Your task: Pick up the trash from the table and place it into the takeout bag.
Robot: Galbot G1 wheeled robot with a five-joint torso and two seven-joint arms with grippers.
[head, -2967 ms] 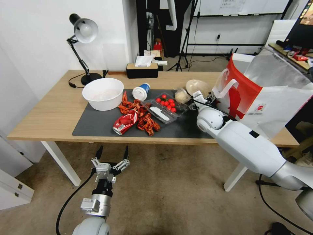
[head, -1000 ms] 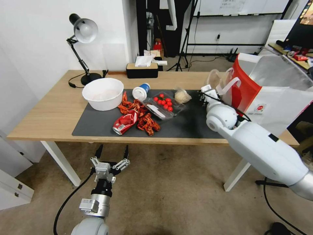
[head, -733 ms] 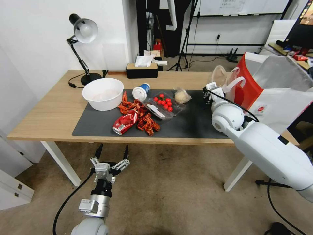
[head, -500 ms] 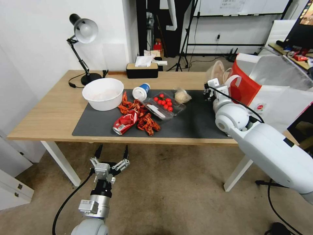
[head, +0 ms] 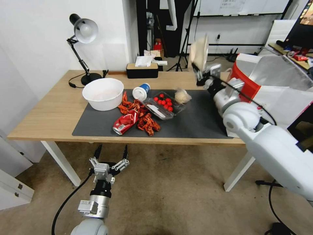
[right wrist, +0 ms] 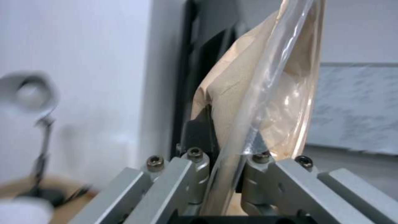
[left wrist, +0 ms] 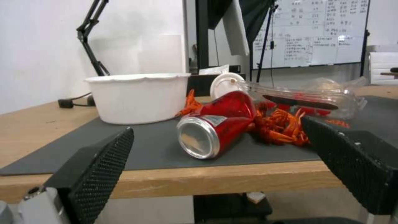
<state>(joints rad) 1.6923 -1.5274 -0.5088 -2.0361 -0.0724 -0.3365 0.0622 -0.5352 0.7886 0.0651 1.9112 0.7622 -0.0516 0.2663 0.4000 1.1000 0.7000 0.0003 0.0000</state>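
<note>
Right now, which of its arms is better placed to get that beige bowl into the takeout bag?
The right. Its gripper already holds the beige bowl by the rim, lifted above the table beside the takeout bag. The left gripper hangs open in front of the table's front edge, far from both.

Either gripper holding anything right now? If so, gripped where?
Right gripper pinches the beige round bowl by its rim, lifted on edge beside the takeout bag. Left gripper is open, holding nothing.
</note>
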